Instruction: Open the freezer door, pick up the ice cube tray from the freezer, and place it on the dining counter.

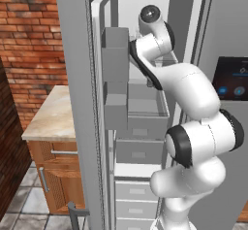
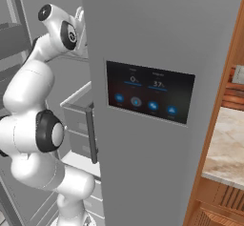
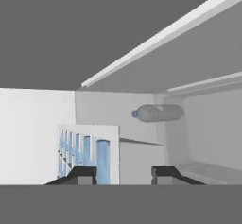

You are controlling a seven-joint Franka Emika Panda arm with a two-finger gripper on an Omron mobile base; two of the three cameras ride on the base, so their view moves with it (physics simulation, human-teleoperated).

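Note:
The freezer door (image 1: 77, 103) stands swung open to the left, with grey bins (image 1: 115, 54) on its inner face. My arm reaches into the upper part of the white-walled freezer (image 1: 145, 10). In the hand view my gripper (image 3: 124, 173) is open, its fingertips (image 3: 82, 175) well apart. The ice cube tray (image 3: 87, 154), white with pale-blue compartments, lies just beyond the left fingertip, and its near edge reaches into the gap between the tips. It does not touch the right tip. The dining counter is out of view.
A pale bottle (image 3: 158, 113) lies deeper in the freezer. Grey pull-out drawers (image 1: 140, 151) sit below my arm. The grey door with the black touchscreen (image 2: 150, 96) stays closed on the right. A small marble-topped drawer cabinet (image 1: 48, 122) stands left of the open door.

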